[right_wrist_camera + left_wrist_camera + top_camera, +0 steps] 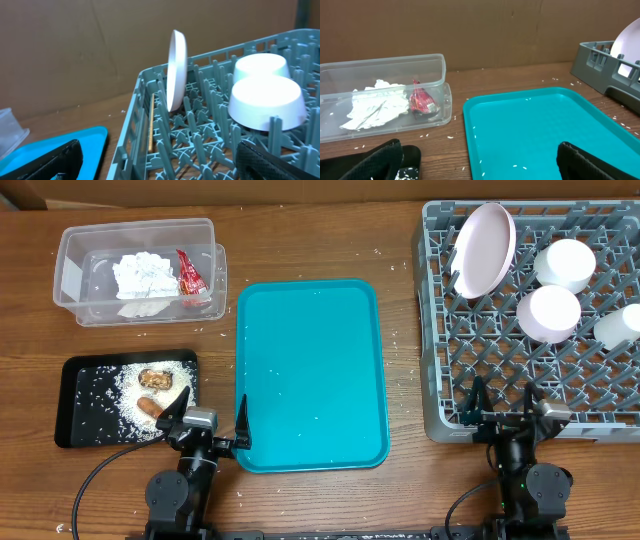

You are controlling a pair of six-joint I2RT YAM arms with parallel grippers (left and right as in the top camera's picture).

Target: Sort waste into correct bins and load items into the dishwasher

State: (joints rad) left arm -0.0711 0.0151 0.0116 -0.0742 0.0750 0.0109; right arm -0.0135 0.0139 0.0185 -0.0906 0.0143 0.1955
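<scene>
The teal tray lies mid-table with only stray rice grains on it; it also shows in the left wrist view. The clear plastic bin holds a crumpled white napkin and a red wrapper. The black tray carries rice and brown food scraps. The grey dish rack holds a pink plate on edge, two white bowls and a white cup. My left gripper is open and empty at the teal tray's near left corner. My right gripper is open and empty over the rack's near edge.
Rice grains are scattered on the wooden table around the trays. A wooden chopstick lies in the rack near its left wall. A cardboard wall stands behind the table.
</scene>
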